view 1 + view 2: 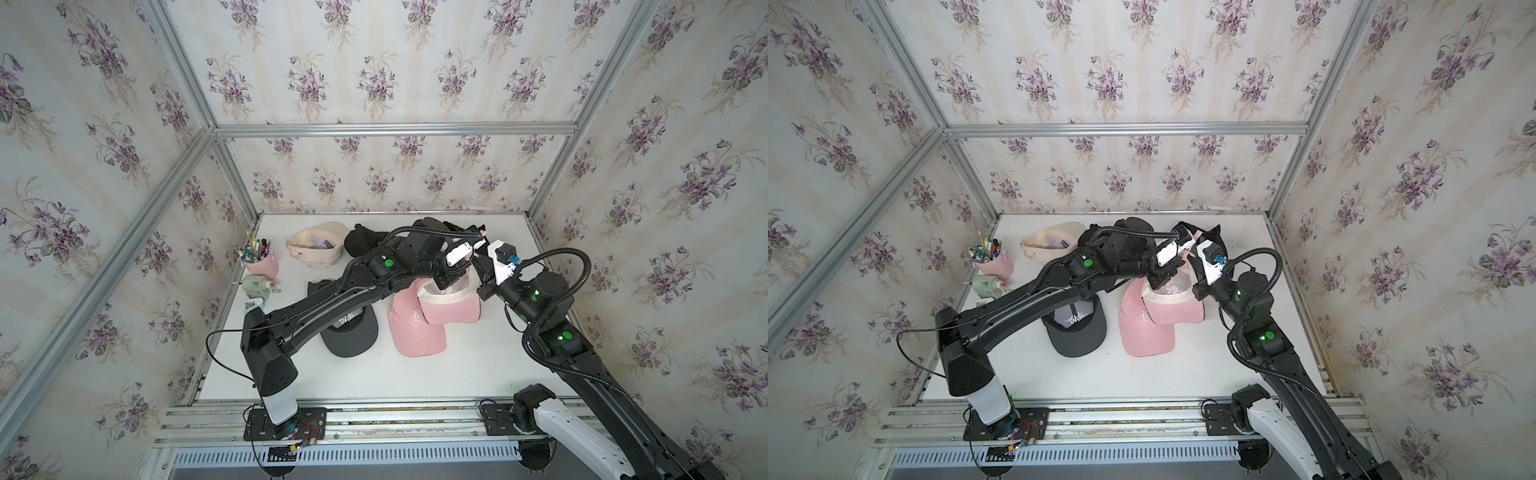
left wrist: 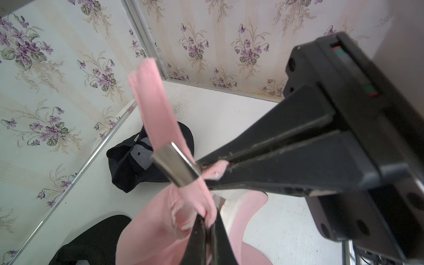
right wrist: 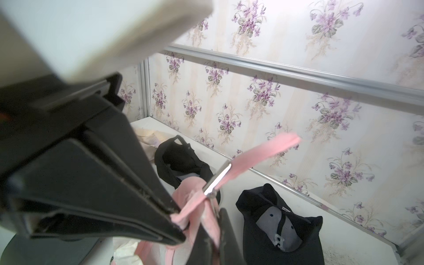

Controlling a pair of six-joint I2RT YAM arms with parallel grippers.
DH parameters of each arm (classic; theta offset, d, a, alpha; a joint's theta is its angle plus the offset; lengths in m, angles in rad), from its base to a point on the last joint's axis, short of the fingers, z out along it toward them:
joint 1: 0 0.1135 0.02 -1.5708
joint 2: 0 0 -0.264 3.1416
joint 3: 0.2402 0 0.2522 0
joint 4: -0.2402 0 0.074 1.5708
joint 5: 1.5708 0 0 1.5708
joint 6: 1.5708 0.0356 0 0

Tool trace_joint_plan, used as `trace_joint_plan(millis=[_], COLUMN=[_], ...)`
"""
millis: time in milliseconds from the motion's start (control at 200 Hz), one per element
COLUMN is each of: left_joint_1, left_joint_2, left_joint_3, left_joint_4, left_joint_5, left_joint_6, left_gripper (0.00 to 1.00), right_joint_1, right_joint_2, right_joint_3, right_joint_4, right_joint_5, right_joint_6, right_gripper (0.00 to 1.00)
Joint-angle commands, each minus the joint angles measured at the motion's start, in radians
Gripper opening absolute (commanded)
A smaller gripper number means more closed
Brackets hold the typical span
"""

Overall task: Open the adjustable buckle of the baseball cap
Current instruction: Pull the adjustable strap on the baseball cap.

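Note:
A pink baseball cap (image 1: 455,309) (image 1: 1177,311) hangs lifted above the table, white lining up, between my two wrists. Its silver buckle (image 2: 175,166) (image 3: 217,179) sits on the pink back strap (image 2: 158,114), whose free tail (image 3: 263,151) sticks out past the buckle. In the left wrist view my left gripper (image 2: 207,221) is shut on the cap's pink fabric just below the buckle. My right gripper (image 2: 207,171) (image 3: 214,214) is shut on the pink strap right beside the buckle. The left gripper (image 3: 177,223) pinches the strap's folded end close by. In both top views the wrists hide the jaws.
A second pink cap (image 1: 415,332) lies flat under the lifted one, a dark grey cap (image 1: 349,332) to its left. A beige cap (image 1: 318,249) and black caps (image 1: 365,241) (image 3: 282,229) lie at the back. A pink pen cup (image 1: 262,264) and a bottle (image 1: 257,286) stand far left.

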Motion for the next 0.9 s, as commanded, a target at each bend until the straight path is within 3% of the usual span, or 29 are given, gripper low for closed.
trace_joint_plan(millis=[0,540,739,814,894], left_joint_1=[0.000,-0.001,-0.001,-0.001,-0.001], left_joint_2=[0.004,-0.042,-0.046,-0.034,-0.025], left_joint_3=[0.009,-0.092,-0.108,-0.087,-0.072], left_joint_4=[-0.017,0.036,0.080,0.087,0.097], left_joint_5=[0.004,-0.021,-0.043,-0.044,-0.062], left_joint_6=[-0.010,-0.027,-0.025,-0.025,-0.038], left_gripper=[0.00,0.00,0.00,0.03,0.17], right_joint_1=[0.000,-0.001,0.000,0.000,0.000], right_joint_2=[-0.003,-0.026,-0.021,-0.010,-0.002], right_joint_3=[0.003,0.001,0.018,0.025,0.028], right_joint_4=[0.101,0.119,0.101,0.091,0.086], right_joint_5=[0.067,0.211,0.177,0.171,0.178], right_joint_6=[0.050,0.133,0.138,0.143,0.157], right_gripper=[0.00,0.00,0.00,0.00,0.00])
